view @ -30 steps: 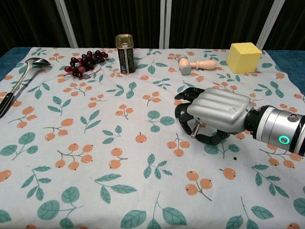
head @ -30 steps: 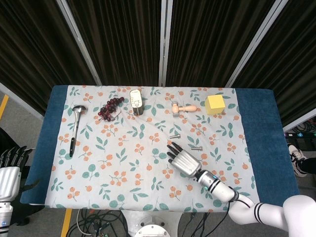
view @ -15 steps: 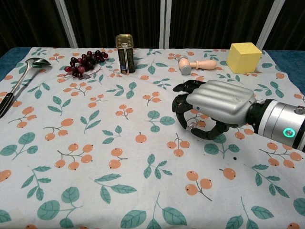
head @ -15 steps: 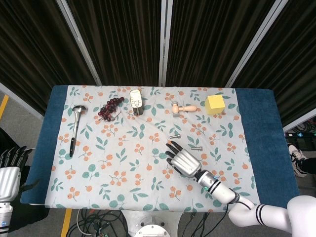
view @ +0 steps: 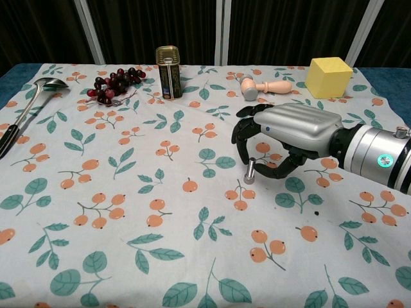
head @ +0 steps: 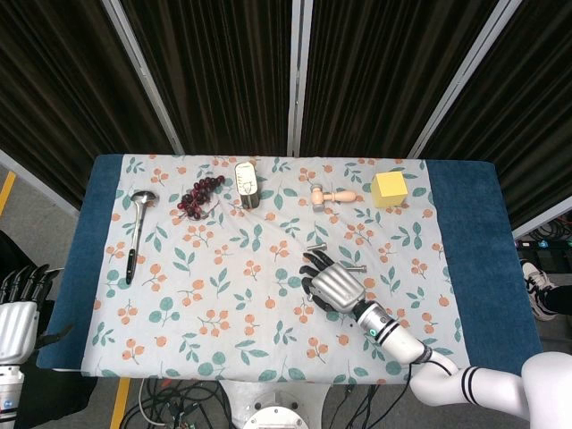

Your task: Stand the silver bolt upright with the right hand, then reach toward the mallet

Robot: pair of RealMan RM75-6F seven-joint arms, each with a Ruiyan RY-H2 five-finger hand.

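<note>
Fingers of my right hand (view: 292, 138) are curling over the silver bolt (view: 250, 172), which is standing upright on the tabletop (view: 115, 212); I cannot tell if they are holding it. Mallet (view: 264, 85) is lying farther back, near the yellow block (view: 329, 77).

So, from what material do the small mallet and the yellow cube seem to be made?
The mallet looks like pale, unpainted turned wood in its handle, with a dull grey head, perhaps metal or rubber. The yellow cube has flat matte faces with no shine: painted wood or foam, I cannot tell which.
</note>
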